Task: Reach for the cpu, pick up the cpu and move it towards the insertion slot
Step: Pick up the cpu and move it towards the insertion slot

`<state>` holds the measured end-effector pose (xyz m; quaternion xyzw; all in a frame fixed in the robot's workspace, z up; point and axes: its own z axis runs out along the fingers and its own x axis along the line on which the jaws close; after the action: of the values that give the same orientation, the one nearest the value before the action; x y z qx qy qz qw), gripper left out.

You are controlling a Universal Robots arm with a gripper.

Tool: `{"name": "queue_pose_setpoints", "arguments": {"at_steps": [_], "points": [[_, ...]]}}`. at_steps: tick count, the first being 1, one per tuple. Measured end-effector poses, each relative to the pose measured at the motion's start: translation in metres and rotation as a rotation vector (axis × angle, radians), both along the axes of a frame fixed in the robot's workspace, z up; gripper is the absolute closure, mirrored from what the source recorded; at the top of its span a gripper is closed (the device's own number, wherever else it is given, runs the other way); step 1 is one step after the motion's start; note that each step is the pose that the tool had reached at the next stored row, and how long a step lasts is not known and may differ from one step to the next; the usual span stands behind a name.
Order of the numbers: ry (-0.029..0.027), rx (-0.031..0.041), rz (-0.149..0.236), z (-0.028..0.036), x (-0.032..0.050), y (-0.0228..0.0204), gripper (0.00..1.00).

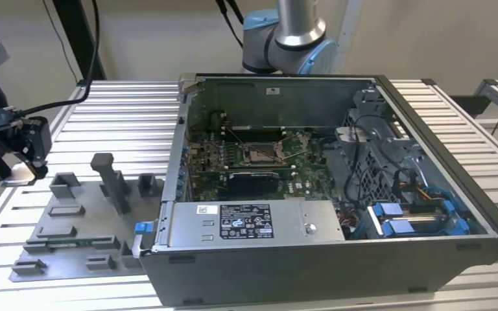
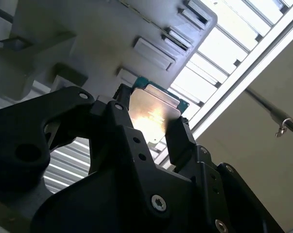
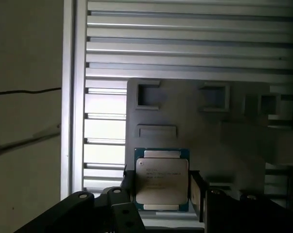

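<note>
Already lifted, by my reading: my gripper (image 3: 162,190) was clenched on the cpu (image 3: 162,180), one finger on each of two opposite edges, the cpu held flat between them. I judged the pick-up done; the step in hand was the carry toward the slot.

Just beyond the cpu lay the grey plate (image 3: 199,121) with its pockets, and past it the slatted table (image 3: 185,43). I could not tell how far above the plate the cpu hung.

Views compared:
- First wrist view: cpu top face square-on, green rim all round.
- Second wrist view: same cpu from low and oblique, glare across the lid, fingers (image 2: 178,135) pressed to its edges.
- Exterior view: the layout. I stood at that view's left edge, near the plate. The slot (image 1: 262,153) sat on the green board (image 1: 201,165) inside the open case (image 1: 318,259), well apart from me, toward that view's right.

Judgement: the carry called for clearing the case wall (image 1: 178,149) between plate and board, keeping the cpu level, and no slackening of the clamp.
</note>
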<state>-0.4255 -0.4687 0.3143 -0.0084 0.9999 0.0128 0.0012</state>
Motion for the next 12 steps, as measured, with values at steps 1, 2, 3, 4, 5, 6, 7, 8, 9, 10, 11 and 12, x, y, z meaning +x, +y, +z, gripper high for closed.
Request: {"name": "queue_pose_setpoints", "arguments": {"at_steps": [1, 2, 3, 4, 5, 6, 7, 8, 9, 10, 11, 12], "points": [[0.0000, -0.0001, 0.000, 0.0010, 0.0000, 0.0000, 1.00], [-0.0001, -0.0003, 0.000, 0.0021, 0.0000, 0.0000, 1.00], [0.0000, -0.0004, 0.000, 0.0031, 0.0000, 0.0000, 1.00], [0.0000, -0.0004, 0.000, 0.0041, 0.0000, 0.0000, 1.00], [0.0000, -0.0005, 0.000, 0.0051, 0.0000, 0.0000, 1.00], [0.0000, -0.0008, 0.000, 0.0060, 0.0000, 0.0001, 1.00], [0.0000, -0.0011, 0.000, 0.0071, 0.0000, 0.0002, 1.00], [-0.0001, -0.0010, 0.000, 0.0082, 0.0000, 0.0002, 1.00], [-0.0001, -0.0013, 0.000, 0.0094, 0.0000, 0.0002, 1.00], [0.0000, -0.0018, 0.000, 0.0105, 0.0000, 0.0003, 1.00], [0.0000, -0.0022, 0.000, 0.0115, 0.0000, 0.0004, 1.00], [0.0001, -0.0023, 0.000, 0.0127, 0.0000, 0.0003, 1.00]]}}
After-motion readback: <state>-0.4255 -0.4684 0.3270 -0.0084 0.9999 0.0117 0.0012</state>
